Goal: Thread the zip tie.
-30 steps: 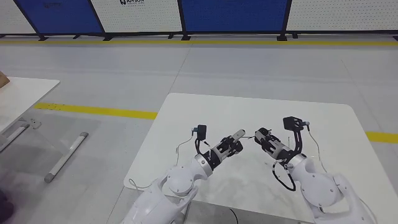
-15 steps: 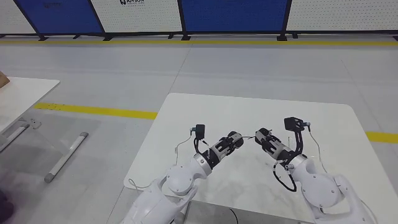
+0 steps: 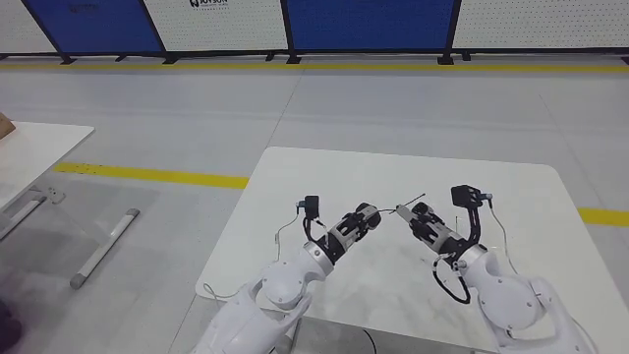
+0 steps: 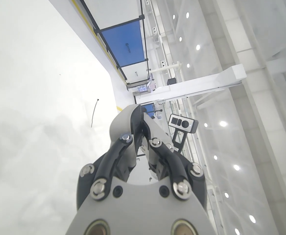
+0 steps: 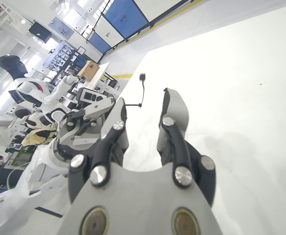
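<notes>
Judging by the top view, the zip tie point(image 3: 408, 204) is found just beyond the gap between the two grippers, about midway between the left and right edges of the table point(image 3: 511, 182). There it is seen as one thin dark line, and it cannot be told if it lies on the table or is in the air above it.

In the right wrist view one end of the strap is hidden behind a finger of the right gripper point(image 5: 145, 97), so its full length is not seen; the strap is bent there at a small lump. The fingers of this gripper are spread wide, with nothing held between them.

In the left wrist view the zip tie is shown whole, as a slightly curved strap with a small head, apart from the left gripper point(image 4: 141, 113). The fingers of that gripper are pressed together. A black camera box point(image 4: 183, 123) on the right arm is seen just past them.
</notes>
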`<state>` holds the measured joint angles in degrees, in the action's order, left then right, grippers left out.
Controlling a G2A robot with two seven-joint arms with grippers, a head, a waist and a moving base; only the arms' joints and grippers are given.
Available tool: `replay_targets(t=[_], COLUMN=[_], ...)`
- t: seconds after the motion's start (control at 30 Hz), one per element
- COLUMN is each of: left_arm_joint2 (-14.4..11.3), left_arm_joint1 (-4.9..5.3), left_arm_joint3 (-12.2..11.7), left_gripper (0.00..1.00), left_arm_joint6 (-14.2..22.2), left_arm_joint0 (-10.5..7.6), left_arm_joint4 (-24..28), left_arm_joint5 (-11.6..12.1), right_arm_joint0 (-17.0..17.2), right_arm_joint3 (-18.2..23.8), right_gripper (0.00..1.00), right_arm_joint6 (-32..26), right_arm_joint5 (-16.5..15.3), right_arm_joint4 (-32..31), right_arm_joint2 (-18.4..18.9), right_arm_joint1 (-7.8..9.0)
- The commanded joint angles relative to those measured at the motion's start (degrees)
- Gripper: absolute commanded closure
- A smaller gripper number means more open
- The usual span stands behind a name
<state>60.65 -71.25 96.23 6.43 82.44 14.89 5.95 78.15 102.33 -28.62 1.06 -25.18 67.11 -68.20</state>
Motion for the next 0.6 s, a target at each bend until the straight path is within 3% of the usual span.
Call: replay_targets(t=[0.0, 0.1, 0.17, 0.27, 0.57], left_arm_joint2=[0.4, 1.0, 1.4, 1.5, 1.3], left_arm_joint1=[-0.1, -0.21, -0.2, -0.17, -0.22], left_arm_joint3=[0.0, 0.6, 0.6, 0.6, 0.6], left_gripper=[1.0, 1.0, 1.0, 1.0, 1.0], left_arm_joint6=[-0.2, 0.2, 1.5, 2.6, 2.2], left_arm_joint0=[0.18, 0.63, 0.73, 0.73, 0.67], left_arm_joint4=[2.2, 5.4, 7.3, 8.2, 8.0], left_arm_joint5=[1.2, 3.4, 3.5, 2.9, 2.9], right_arm_joint0=[0.6, 1.6, 1.7, 1.3, 1.4], right_arm_joint3=[0.1, -0.2, -0.6, -1.0, -1.1], right_gripper=[0.0, 0.0, 0.0, 0.0, 0.0], right_arm_joint6=[0.3, 0.5, 0.3, 0.3, 0.7], right_arm_joint5=[-0.3, 0.5, 1.3, 4.2, 3.6], right_arm_joint4=[-1.0, -2.3, -2.9, -11.4, -11.9], right_arm_joint2=[0.5, 1.3, 1.8, 0.8, 0.7], right_arm_joint1=[0.13, 0.33, 0.41, 0.64, 0.65])
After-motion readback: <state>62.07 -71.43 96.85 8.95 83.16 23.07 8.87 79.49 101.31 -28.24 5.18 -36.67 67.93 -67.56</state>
